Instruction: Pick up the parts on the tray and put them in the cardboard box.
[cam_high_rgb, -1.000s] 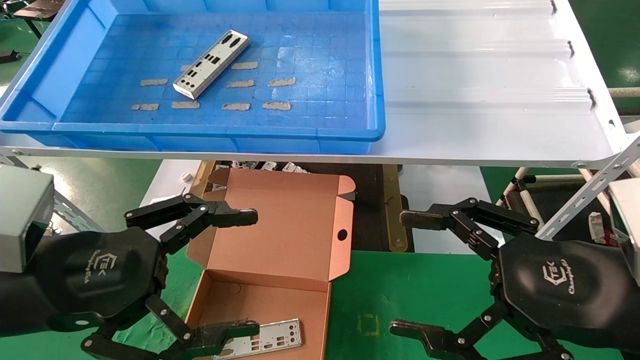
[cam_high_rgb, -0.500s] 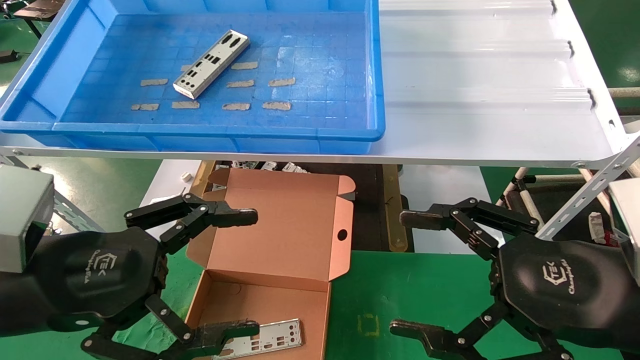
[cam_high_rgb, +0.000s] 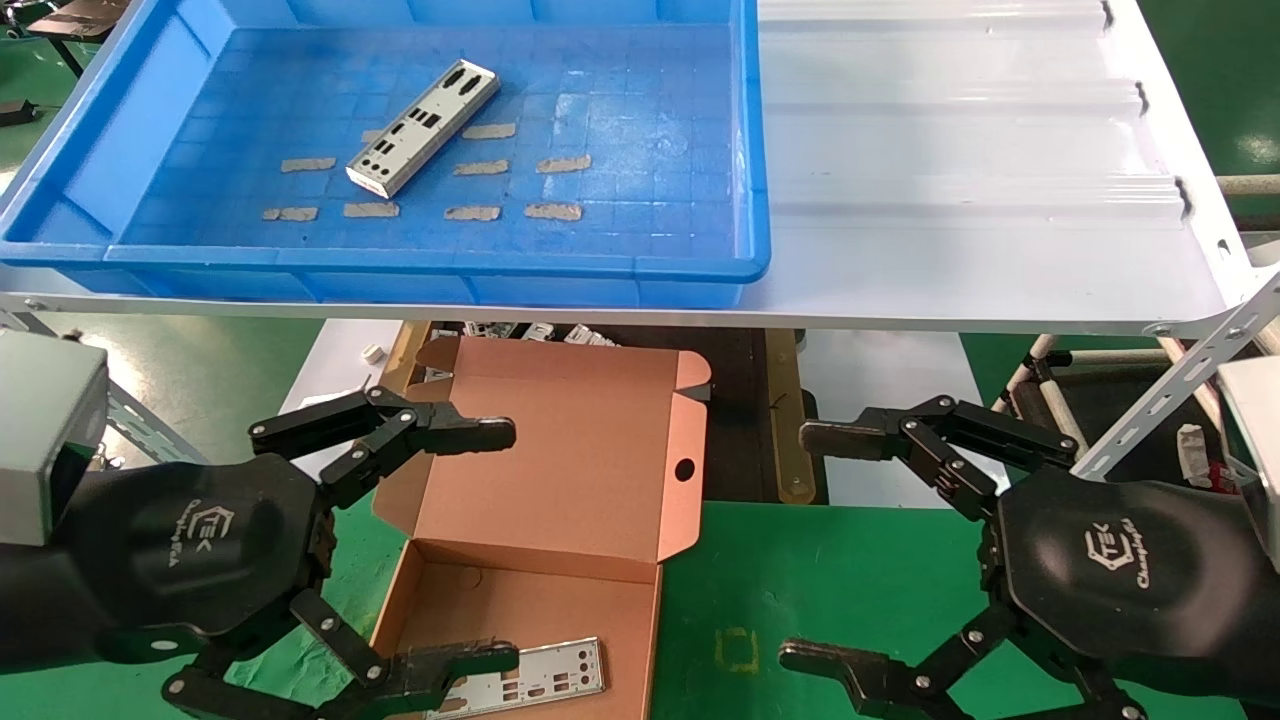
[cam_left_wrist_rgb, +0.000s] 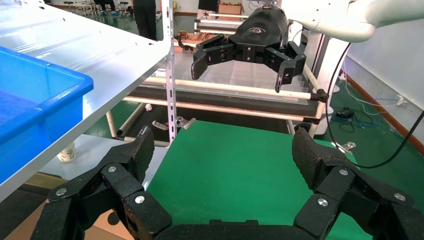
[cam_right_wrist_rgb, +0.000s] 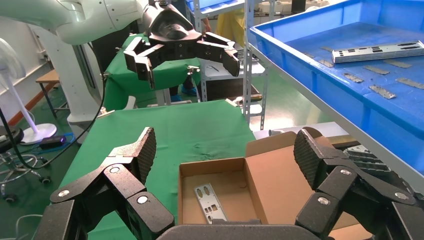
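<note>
Parts-wise: one plate (cam_high_rgb: 423, 128) sits in the tray (cam_high_rgb: 90, 180), another plate (cam_high_rgb: 530, 680) in the cardboard box (cam_high_rgb: 560, 480). Left gripper (cam_high_rgb: 490, 545) and right gripper (cam_high_rgb: 815, 545) hover low, jaws wide open, empty.

Both arms hung low and level — the left gripper (cam_high_rgb: 480, 545) and right gripper (cam_high_rgb: 815, 545) each spread wide, holding nothing.
</note>
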